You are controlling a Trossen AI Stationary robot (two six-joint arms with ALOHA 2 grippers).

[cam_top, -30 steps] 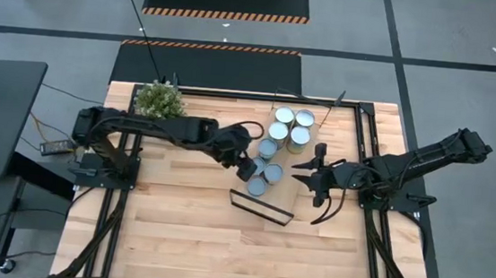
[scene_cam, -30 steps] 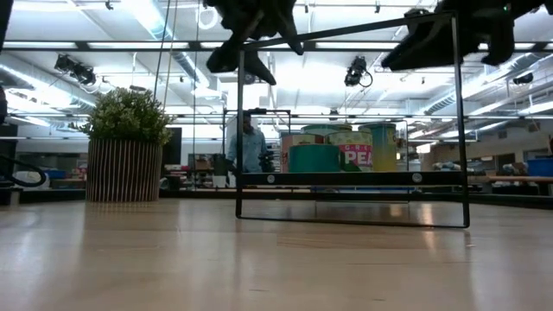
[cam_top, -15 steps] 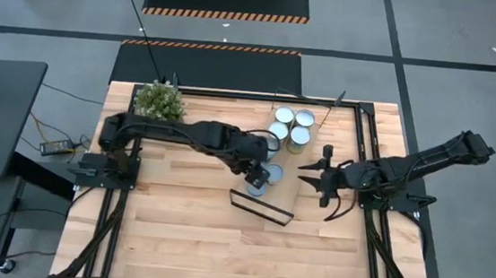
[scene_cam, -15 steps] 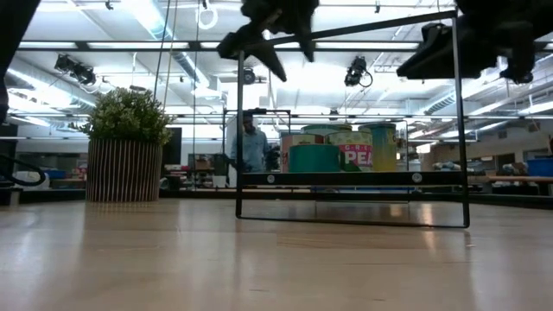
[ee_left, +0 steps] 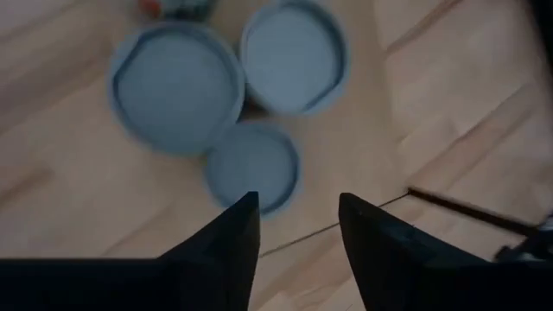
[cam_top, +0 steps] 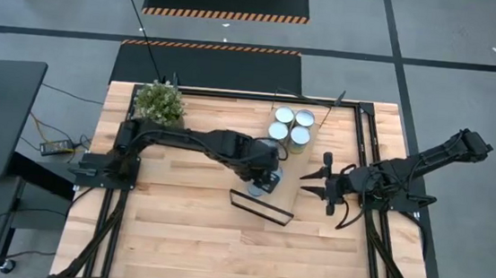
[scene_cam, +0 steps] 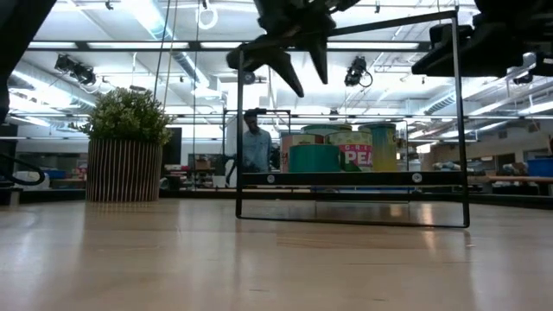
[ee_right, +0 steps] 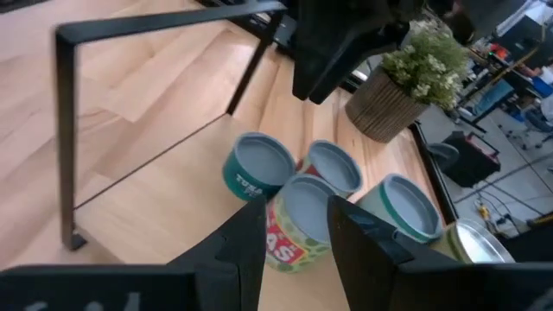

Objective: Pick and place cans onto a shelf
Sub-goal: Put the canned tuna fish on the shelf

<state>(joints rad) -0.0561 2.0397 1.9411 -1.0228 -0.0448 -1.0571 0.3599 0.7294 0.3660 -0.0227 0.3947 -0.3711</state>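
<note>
A light-wood table (cam_top: 177,232) stands on a grey floor, with a black mat edged in orange stripes beyond its far edge. The half of the table nearest the camera in the high view is bare wood, and so is the stretch between the plant (cam_top: 159,101) at the far left corner and the shelf (cam_top: 291,186).

The shelf sits right of the table's middle, a pale board with a black wire frame (scene_cam: 350,121) at its ends. In the low view that frame stands upright as a tall rectangle, with both grippers reaching below its top bar. A person (scene_cam: 252,142) stands in the room behind it.

All the cans (cam_top: 289,126) in sight are on the shelf board. Four stand at its far end. Others sit close together near its middle under the left arm; the left wrist view shows three round tops (ee_left: 177,86) packed against each other there.

The left gripper (ee_left: 298,226) hangs over that middle group, fingers apart, holding nothing, with the smallest top just ahead of the fingertips.

The right gripper (cam_top: 310,180) hovers just beside the shelf's right edge, fingers spread and empty, pointing at the cans.
</note>
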